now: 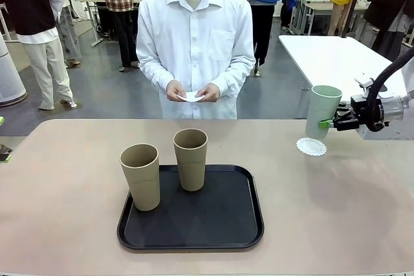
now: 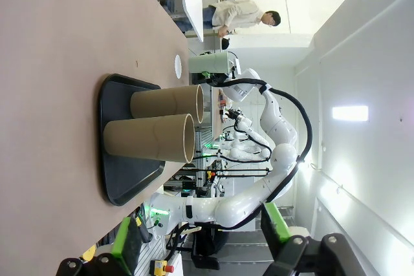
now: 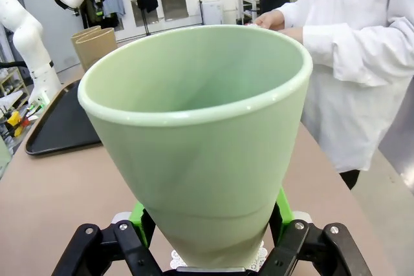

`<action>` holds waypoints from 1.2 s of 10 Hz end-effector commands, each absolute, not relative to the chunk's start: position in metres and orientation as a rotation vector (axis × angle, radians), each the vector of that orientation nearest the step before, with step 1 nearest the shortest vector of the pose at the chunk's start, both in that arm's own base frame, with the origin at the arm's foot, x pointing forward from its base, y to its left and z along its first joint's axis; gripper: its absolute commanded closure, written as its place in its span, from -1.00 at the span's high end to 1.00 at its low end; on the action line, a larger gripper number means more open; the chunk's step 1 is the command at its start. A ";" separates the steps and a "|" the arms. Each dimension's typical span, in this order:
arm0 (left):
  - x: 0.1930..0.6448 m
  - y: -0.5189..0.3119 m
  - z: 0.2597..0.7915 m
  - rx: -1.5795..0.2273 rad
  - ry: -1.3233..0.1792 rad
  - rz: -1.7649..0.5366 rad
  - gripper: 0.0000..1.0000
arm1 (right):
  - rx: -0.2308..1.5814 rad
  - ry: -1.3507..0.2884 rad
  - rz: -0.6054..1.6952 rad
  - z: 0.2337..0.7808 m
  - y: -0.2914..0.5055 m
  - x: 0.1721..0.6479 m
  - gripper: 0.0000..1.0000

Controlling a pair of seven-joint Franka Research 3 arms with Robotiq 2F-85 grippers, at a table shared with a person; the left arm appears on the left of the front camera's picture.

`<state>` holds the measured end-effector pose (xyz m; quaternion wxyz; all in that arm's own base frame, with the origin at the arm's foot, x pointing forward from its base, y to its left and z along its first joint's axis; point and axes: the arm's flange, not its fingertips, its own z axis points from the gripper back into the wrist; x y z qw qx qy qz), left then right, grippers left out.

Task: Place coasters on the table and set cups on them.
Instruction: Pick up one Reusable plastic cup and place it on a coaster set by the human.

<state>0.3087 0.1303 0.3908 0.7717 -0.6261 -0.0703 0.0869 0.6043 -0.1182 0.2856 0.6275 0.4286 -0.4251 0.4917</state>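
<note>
My right gripper (image 1: 330, 123) is shut on the lower part of a pale mint green cup (image 1: 322, 111), held upright at the table's right side. The cup's base is just over a lacy white coaster (image 1: 311, 146) lying on the beige table (image 1: 65, 179); I cannot tell whether they touch. In the right wrist view the cup (image 3: 200, 134) sits between my green pads (image 3: 138, 216), with the coaster's edge (image 3: 259, 258) below. Two tan cups (image 1: 140, 176) (image 1: 191, 158) stand on the black tray (image 1: 220, 224). The person holds white coasters (image 1: 191, 97) in both hands. My left gripper (image 2: 204, 250) is open and holds nothing.
The person stands at the table's far edge, opposite the tray. A white rectangular table (image 1: 336, 53) lies behind at the right. In the left wrist view the tan cups (image 2: 152, 137) and the tray (image 2: 116, 179) lie well ahead of the left gripper.
</note>
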 end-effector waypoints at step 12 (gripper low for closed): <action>0.308 0.131 0.392 -1.371 -0.163 0.185 1.00 | 1.057 -0.930 1.175 0.251 -0.120 0.609 0.68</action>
